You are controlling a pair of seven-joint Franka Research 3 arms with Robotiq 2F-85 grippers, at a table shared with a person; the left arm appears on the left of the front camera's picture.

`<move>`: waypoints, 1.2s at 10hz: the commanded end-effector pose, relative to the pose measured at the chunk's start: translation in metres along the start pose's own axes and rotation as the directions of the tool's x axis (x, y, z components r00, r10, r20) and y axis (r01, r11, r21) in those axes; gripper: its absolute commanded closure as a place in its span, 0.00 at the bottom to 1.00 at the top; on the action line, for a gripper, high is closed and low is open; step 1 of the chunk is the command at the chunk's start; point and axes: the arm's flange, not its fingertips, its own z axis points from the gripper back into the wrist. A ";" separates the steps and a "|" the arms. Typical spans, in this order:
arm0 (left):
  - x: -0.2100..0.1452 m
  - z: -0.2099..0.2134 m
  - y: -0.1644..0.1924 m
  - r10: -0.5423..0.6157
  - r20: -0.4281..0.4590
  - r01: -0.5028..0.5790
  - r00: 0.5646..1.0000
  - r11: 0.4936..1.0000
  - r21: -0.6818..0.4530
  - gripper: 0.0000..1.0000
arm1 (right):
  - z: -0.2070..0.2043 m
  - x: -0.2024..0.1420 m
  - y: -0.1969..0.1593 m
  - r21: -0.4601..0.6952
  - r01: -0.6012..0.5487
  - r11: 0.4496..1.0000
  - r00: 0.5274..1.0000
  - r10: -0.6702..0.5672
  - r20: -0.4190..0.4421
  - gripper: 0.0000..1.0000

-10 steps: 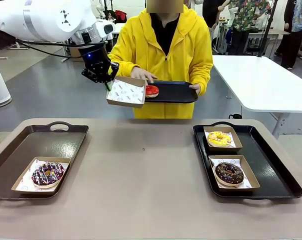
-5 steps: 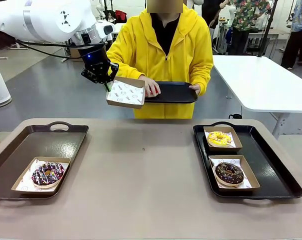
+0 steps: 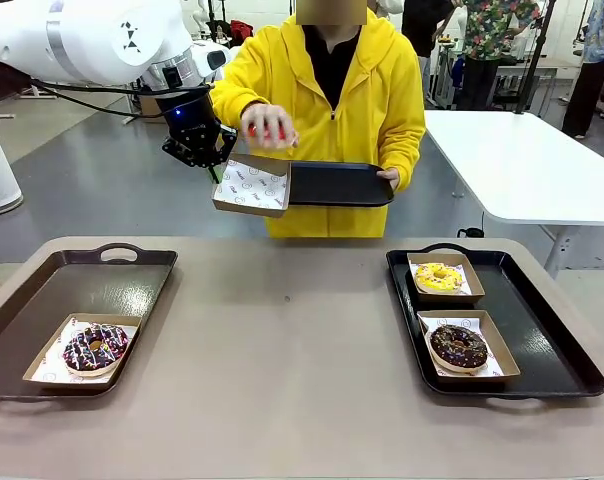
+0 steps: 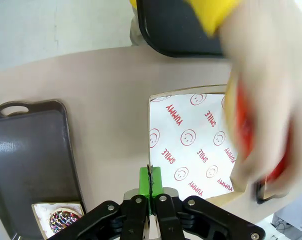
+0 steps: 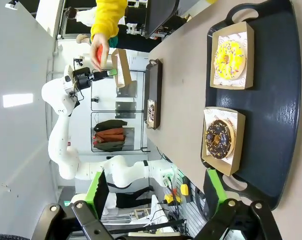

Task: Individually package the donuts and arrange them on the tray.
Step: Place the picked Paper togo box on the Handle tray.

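Note:
My left gripper (image 3: pixel 215 167) is shut on the rim of an empty paper-lined box (image 3: pixel 252 186), held in the air in front of the person. In the left wrist view its green pads (image 4: pixel 150 181) pinch the edge of that box (image 4: pixel 191 142). The person's hand holds the red-iced donut (image 3: pixel 265 129) just above the box, blurred in the left wrist view (image 4: pixel 251 135). On the right tray (image 3: pixel 572 350), the yellow donut (image 3: pixel 438 277) and the chocolate donut (image 3: pixel 458 346) each lie in a box. The striped donut (image 3: pixel 95 348) is boxed on the left tray (image 3: pixel 82 285). My right gripper (image 5: pixel 157 195) hangs open off to the side of the right tray.
The person's other hand holds a black tray (image 3: pixel 344 186) next to the lifted box. The brown table (image 3: pixel 282 340) lies bare between the two trays. A white table (image 3: pixel 522 165) stands at the far right.
The person's hand took the red-iced donut off the hand-held tray and raised it over the box in my left gripper. My left arm stayed still; my right gripper came down a little.

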 end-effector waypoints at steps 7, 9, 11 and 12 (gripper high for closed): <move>-0.003 0.001 0.003 -0.001 0.002 0.001 1.000 1.000 0.003 1.00 | 0.000 -0.001 0.002 0.001 -0.002 1.000 1.000 0.002 0.000 0.00; -0.003 0.001 0.003 -0.001 0.002 0.001 1.000 1.000 0.003 1.00 | 0.000 -0.001 0.002 0.001 -0.002 1.000 1.000 0.002 0.000 0.00; -0.003 0.001 0.003 -0.001 0.002 0.001 1.000 1.000 0.003 1.00 | 0.000 -0.001 0.002 0.001 -0.002 1.000 1.000 0.002 0.000 0.00; -0.003 0.001 0.003 -0.001 0.002 0.001 1.000 1.000 0.003 1.00 | 0.000 -0.001 0.002 0.001 -0.002 1.000 1.000 0.002 0.000 0.00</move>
